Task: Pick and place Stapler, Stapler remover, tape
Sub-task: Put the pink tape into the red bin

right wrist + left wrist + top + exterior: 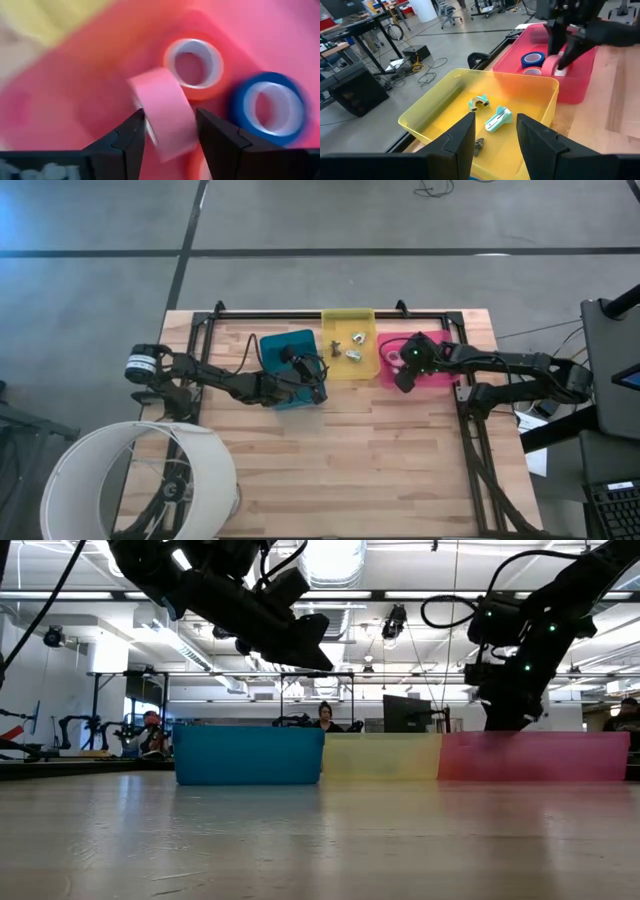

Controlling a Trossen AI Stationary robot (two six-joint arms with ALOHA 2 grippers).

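My right gripper (402, 376) hangs over the pink bin (437, 376) and is shut on a pale pink tape roll (165, 117). Under it a reddish roll (194, 62) and a blue roll (270, 107) lie flat on the bin's floor. My left gripper (495, 120) is open and holds nothing. It hovers above the blue bin (283, 343) and points at the yellow bin (445, 95). Two teal staple removers (498, 119) and a small grey piece (479, 145) lie in that yellow bin. I cannot pick out a stapler. My right gripper pinches the pale pink roll between its two fingers (131, 137), which come from above and point down into the pink bin. One finger is on each flat side of the roll, near its rim (150, 135). The roll stands on edge, slightly tilted, lifted clear of the bin floor.
Blue, yellow (349, 340) and pink bins stand side by side along the table's far edge. A white lampshade-like ring (140, 480) covers the near left corner. The wooden table top (350, 470) lies in front of the bins. People sit in the room beyond the table (325, 715).
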